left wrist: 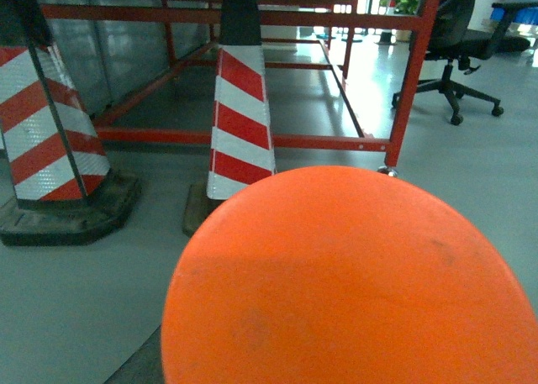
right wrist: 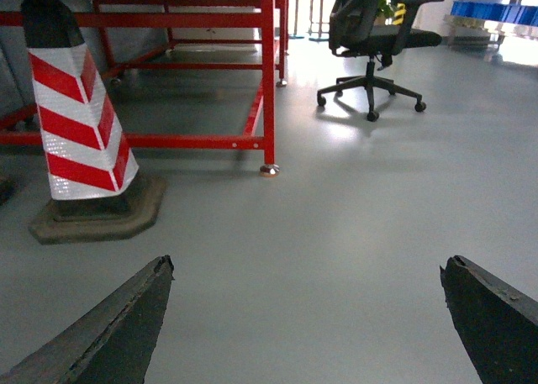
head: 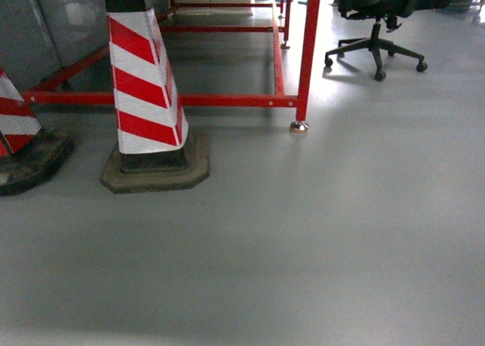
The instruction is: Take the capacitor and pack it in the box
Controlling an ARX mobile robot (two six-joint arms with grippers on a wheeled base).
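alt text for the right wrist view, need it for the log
The right gripper is open over bare grey floor, its two dark fingertips at the bottom corners, holding nothing. Beyond stand a red-and-white striped traffic cone, a red metal frame and a black office chair.

In the left wrist view a broad orange disc (left wrist: 349,279) filled the lower frame, cut off at the bottom and right edges, and hid the floor behind it; the left tool was holding the disc. In the right wrist view only two dark fingertips (right wrist: 105,329) of the right tool (right wrist: 307,321) showed, spread wide apart and clipped by the bottom corners. In the head view the striped cone (head: 144,88) lost its top to the upper edge, a second cone (head: 19,130) was sliced by the left edge, and the office chair (head: 379,20) was cropped above.
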